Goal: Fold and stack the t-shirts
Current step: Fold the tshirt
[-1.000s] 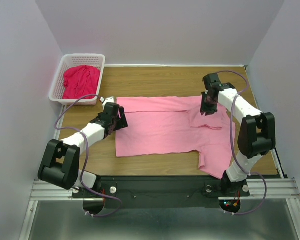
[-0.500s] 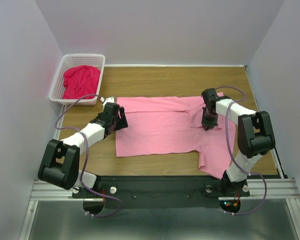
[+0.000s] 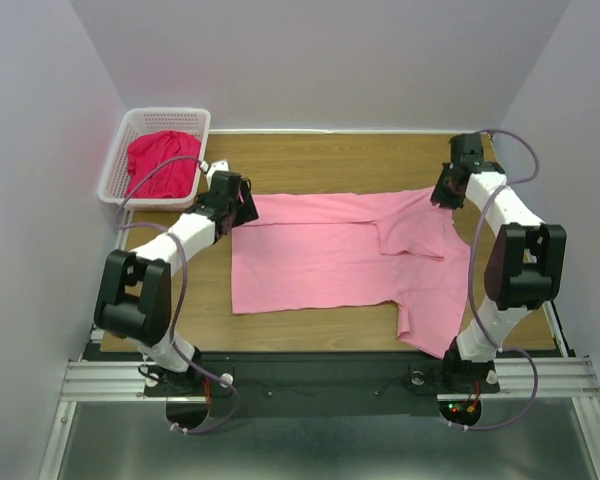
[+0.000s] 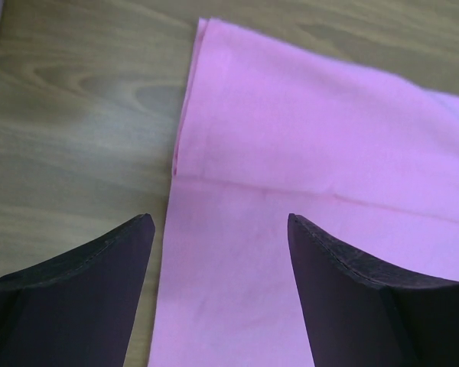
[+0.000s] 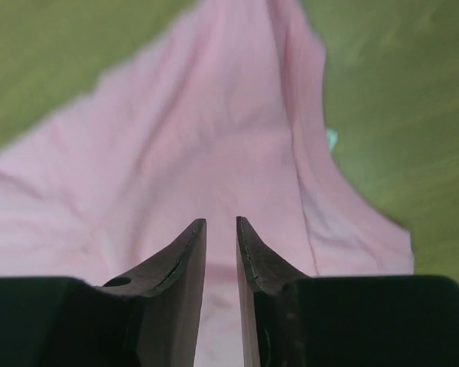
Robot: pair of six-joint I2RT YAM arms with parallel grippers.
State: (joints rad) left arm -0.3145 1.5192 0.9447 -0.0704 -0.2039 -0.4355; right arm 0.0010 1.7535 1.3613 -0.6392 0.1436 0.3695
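On the wooden surface one light pink t-shirt lies spread almost flat, a small flap folded over near its right side; its near right corner runs behind the right arm and is cut off there. Two arms are in view, the left arm reaching to the shirt's far left corner. One white basket sits at the far left corner of the surface, holding one crimson t-shirt, bunched so its shape is hard to make out. Over the pink hem the left tool has its fingers wide apart with nothing between them. At the far right corner the right tool shows only a slim gap, the cloth beyond it blurred. A second ago the left tool was lower along the shirt's left edge and the right tool was over the folded flap; both now sit farther back
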